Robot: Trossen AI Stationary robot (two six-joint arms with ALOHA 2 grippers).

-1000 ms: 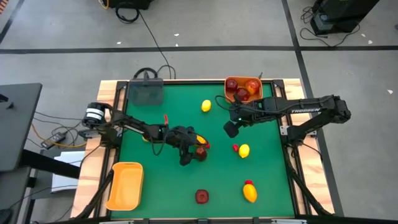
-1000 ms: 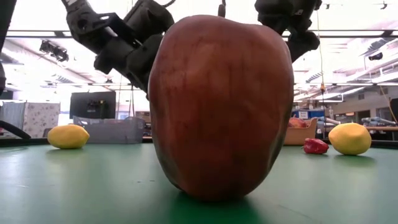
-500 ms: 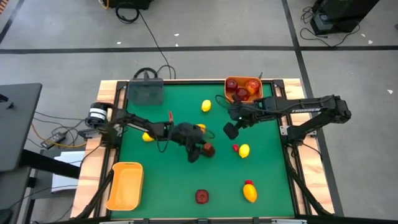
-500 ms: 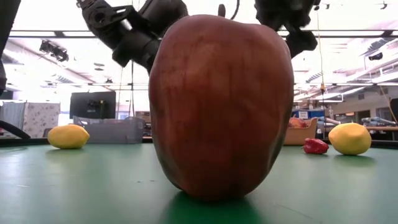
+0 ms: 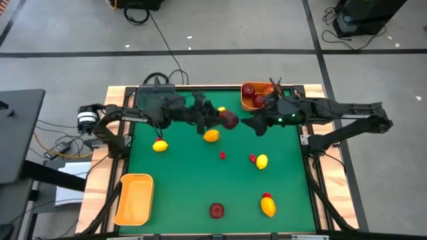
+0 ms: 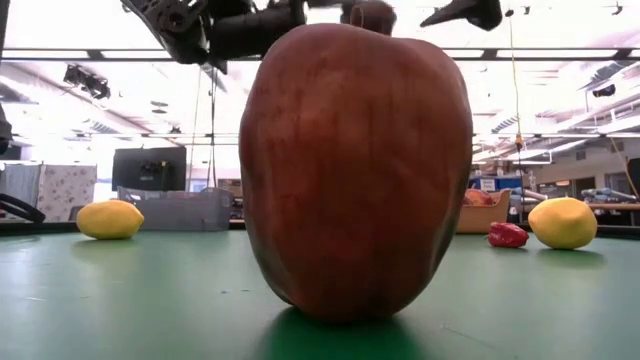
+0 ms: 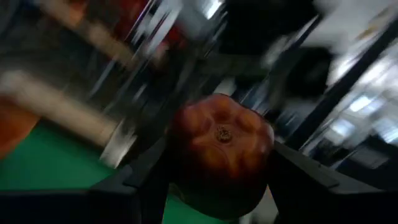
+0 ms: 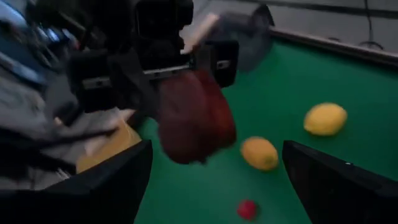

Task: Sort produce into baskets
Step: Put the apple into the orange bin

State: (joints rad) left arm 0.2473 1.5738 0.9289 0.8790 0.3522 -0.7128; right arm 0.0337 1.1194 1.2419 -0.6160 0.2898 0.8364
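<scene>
My left gripper is shut on a dark red round fruit, held high over the table's far middle. It also shows in the right wrist view as the fruit. My right gripper hangs open just right of that fruit, holding nothing, beside the far orange basket, which holds red fruits. Lemons lie on the green mat. Another dark red fruit stands near the front edge and fills the low view. Small red bits lie mid-table. My left gripper pinches the dark red fruit by its two opposite sides between its two fingers. The fruit's dimpled end faces the wrist. The fingers reach about level from the table's left. The fruit is lifted clear of the table.
A dark grey tray sits at the far left corner, partly under my left arm. A second orange basket stands at the near left. Green mat lies bare between the lemons at the centre and near left.
My left gripper has risen from the table's middle and swung toward the far right, tipping from pointing down to about level. The dark red fruit has gone up with it, lifted clear. A lemon it stood over now lies uncovered. My right gripper has risen and moved slightly toward the far side.
</scene>
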